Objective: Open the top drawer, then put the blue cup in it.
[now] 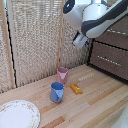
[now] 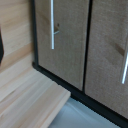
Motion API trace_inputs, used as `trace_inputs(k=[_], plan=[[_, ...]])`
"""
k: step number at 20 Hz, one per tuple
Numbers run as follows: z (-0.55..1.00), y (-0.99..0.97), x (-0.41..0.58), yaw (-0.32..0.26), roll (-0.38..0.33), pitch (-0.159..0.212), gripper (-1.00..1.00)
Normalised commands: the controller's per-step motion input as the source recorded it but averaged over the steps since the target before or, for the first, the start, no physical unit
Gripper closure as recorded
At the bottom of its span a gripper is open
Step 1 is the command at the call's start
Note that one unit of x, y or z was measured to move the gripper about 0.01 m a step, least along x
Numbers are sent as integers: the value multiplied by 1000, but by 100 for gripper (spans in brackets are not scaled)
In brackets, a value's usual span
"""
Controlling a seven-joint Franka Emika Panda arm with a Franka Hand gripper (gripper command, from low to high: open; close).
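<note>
The blue cup [image 1: 57, 92] stands upright on the wooden table, handle to the side, just in front of a pink cup [image 1: 62, 75]. At the exterior view's right is the dark dresser, its brown drawer fronts all shut. The top drawer [image 1: 116, 38] is partly hidden behind the arm, and its silver bar handle [image 1: 119, 32] shows. My gripper [image 1: 80, 41] hangs high above the table, left of the dresser and well above the cups; its fingers cannot be made out. The wrist view shows two shut drawer fronts with a bar handle [image 2: 52, 25] close by.
A small orange block [image 1: 76, 88] lies right of the blue cup. A patterned white plate [image 1: 17, 114] sits at the near left corner. A woven screen [image 1: 35, 35] backs the table. A lower drawer [image 1: 107, 60] is below the top one.
</note>
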Motion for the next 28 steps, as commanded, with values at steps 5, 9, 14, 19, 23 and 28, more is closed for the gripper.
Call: trace_inputs(k=[5,9,14,19,23,28], plan=[[0,-515,-78,37,-348,-19,-100],[0,-571,-102,6,-354,0,-100],[0,-581,-147,11,-344,0,-100],[0,-609,-170,69,-232,0,-100],[0,-503,-145,172,-123,0,-100],[19,-341,-33,284,-25,8,-100]])
